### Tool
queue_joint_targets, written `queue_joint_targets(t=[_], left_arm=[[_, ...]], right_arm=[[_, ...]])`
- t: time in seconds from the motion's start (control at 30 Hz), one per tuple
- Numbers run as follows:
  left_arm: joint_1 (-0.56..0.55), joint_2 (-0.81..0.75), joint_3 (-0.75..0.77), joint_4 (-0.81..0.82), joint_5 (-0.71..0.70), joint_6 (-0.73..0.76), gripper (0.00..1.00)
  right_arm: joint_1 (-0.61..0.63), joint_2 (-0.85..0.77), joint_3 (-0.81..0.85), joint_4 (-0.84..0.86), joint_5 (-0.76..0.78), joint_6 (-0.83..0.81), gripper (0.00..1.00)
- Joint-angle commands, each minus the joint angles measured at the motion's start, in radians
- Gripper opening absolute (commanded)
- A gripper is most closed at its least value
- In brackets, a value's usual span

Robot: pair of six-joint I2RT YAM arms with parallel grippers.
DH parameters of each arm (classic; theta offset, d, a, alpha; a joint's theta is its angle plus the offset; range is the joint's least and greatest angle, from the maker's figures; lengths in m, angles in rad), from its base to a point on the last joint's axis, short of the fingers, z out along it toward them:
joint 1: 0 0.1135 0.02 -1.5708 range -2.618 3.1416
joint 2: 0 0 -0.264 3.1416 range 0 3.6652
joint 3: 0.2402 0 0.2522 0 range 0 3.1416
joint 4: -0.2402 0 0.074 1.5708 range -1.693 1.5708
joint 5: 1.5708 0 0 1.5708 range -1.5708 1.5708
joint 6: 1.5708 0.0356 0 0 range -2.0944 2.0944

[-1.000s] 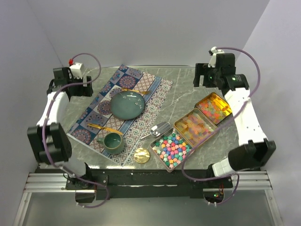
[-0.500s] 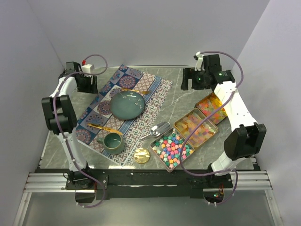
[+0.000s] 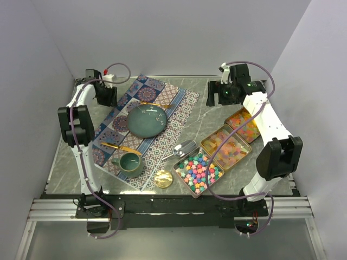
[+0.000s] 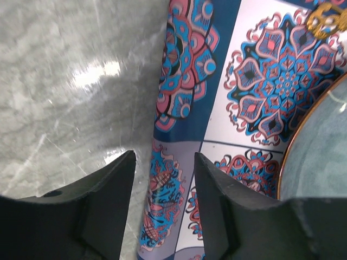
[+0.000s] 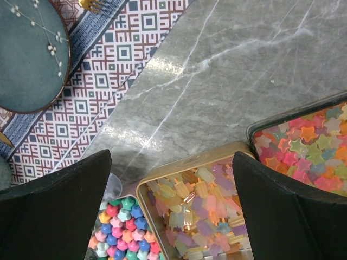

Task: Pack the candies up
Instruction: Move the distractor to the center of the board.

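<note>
The candies fill three open tins at the right of the table. Opaque pastel stars point(image 3: 198, 171) lie in the nearest tin, pastel ice-lolly shapes point(image 3: 225, 146) in the middle tin, and translucent orange and pink stars point(image 3: 246, 123) in the far one. My right gripper point(image 5: 172, 162) hangs high above the tins' left side, open wide and empty; the stars point(image 5: 122, 230) and lolly shapes point(image 5: 200, 211) show between its fingers. My left gripper point(image 4: 164, 162) hovers at the back left over the placemat's edge point(image 4: 173, 108), jaws half narrowed with nothing between them.
A silver scoop point(image 3: 185, 147) lies by the nearest tin. On the patterned placemat point(image 3: 162, 138) sit a teal plate point(image 3: 147, 120), a green cup point(image 3: 130, 161), a gold fork point(image 3: 157, 104) and a gold knife point(image 3: 120, 147). A gold disc point(image 3: 163, 179) lies near the front edge.
The left arm has swung down and in toward the back left corner of the placemat, its jaws narrowing. The right arm has pulled left and down, still open.
</note>
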Motion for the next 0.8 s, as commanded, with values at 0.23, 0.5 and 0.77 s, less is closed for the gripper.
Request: queue_joint_targets(t=[0.23, 0.5, 0.77], left_arm=[[0.001, -0.01, -0.025, -0.029, -0.036, 0.005, 0.52], [0.012, -0.008, -0.056, -0.029, -0.035, -0.004, 0.07], [0.075, -0.1, -0.155, -0.015, -0.084, -0.012, 0.01]], right_arm=[[0.0, -0.009, 0.029, 0.022, 0.002, -0.015, 1.0], [-0.002, -0.023, 0.017, 0.019, -0.001, -0.015, 1.0], [-0.002, -0.032, 0.003, 0.019, -0.007, -0.015, 1.0]])
